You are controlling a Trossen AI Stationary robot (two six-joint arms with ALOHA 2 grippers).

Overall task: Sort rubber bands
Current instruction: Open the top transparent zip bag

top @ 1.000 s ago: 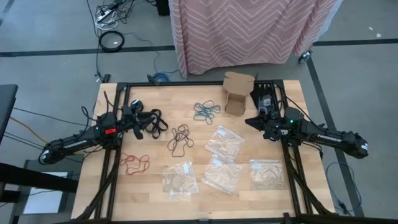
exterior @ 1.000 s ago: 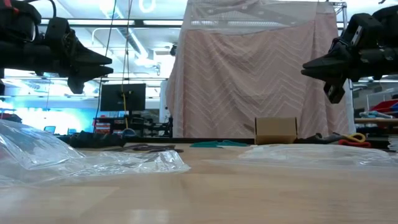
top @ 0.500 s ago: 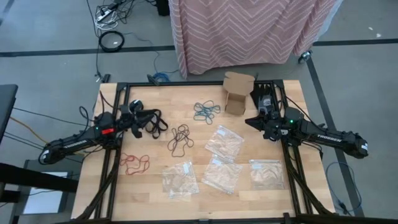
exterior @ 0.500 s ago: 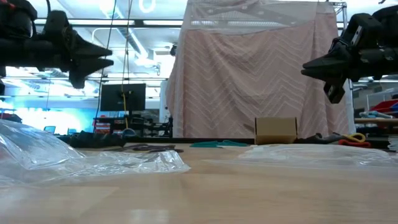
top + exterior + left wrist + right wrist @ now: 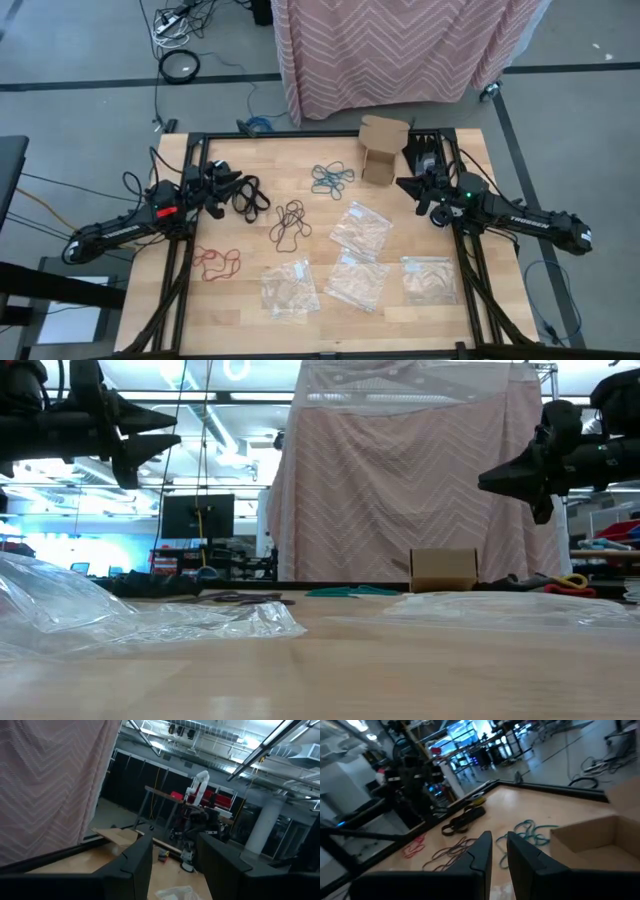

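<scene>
So we've got four little piles of rubber bands spread out on the wooden worktop [image 5: 400,305]: the black rubber bands [image 5: 247,197] near the left edge, the dark brown rubber bands [image 5: 290,223] around the middle, the teal-blue rubber bands [image 5: 331,178] further back beside the cardboard box [image 5: 383,149], and the red rubber bands [image 5: 216,262] at the front left. Four clear plastic bags [image 5: 361,230] lie across the front right. Our left pincer [image 5: 220,184] hovers up in the air just by the black pile, fingers parted, empty. Our right pincer [image 5: 404,184] hangs by the box, nearly closed, holding nothing.
</scene>
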